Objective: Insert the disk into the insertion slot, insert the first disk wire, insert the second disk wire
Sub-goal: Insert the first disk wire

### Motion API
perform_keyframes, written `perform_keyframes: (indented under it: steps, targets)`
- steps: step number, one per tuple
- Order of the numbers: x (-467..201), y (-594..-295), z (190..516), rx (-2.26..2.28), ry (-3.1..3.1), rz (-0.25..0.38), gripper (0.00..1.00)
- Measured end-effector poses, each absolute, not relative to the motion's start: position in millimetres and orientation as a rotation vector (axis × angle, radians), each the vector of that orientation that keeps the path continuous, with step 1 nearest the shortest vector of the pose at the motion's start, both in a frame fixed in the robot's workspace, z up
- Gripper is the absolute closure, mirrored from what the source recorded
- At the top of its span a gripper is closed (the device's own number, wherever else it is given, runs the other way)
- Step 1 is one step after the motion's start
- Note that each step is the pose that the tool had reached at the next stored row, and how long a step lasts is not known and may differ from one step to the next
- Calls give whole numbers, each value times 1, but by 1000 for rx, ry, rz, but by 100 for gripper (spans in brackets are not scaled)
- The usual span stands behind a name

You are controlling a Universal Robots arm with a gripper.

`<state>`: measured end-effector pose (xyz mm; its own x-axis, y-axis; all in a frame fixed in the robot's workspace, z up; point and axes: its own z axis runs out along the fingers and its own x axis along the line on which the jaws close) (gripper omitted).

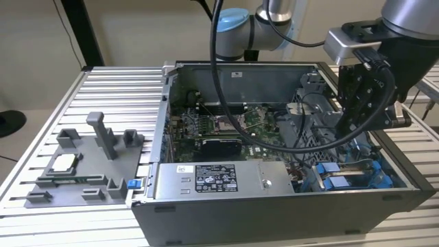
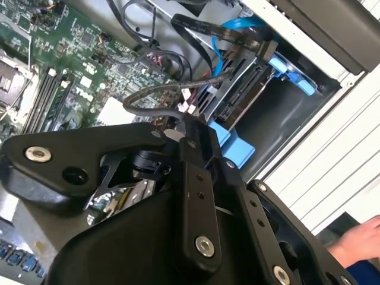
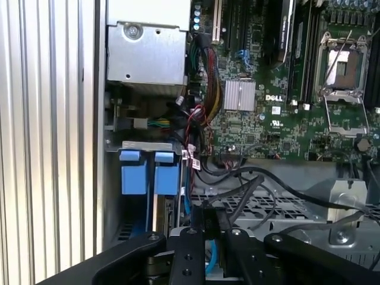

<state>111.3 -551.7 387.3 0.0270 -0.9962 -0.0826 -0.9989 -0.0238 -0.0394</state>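
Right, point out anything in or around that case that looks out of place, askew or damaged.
Nothing looks damaged or spilled. One oddity: a person's hand sits just outside the case in the second wrist view. Loose black cables sprawl over the grey drive cage, untidy but not clearly wrong.

Open dark-grey metal computer case (image 1: 274, 218) on a ribbed aluminium table (image 1: 116, 87), toward the table's edge on the exterior view's right. Holds a green motherboard (image 1: 226, 126) flat on its floor, with a silver-framed processor socket (image 3: 344, 77). Carries a grey labelled power-supply box (image 1: 213, 180) along its near wall. Just beside the case, toward the table's near corner on the exterior view's left, a grey plastic fixture plate (image 1: 89, 164) with upright posts.
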Motion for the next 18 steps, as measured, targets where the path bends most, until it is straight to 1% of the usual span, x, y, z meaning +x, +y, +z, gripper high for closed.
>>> perform_keyframes:
  steps: [5, 13, 18]
  targets:
    - [127, -556, 385, -2196, 2143, 68, 100]
    - [137, -569, 382, -2197, 2144, 69, 100]
    - [140, -572, 376, -2198, 2145, 67, 100]
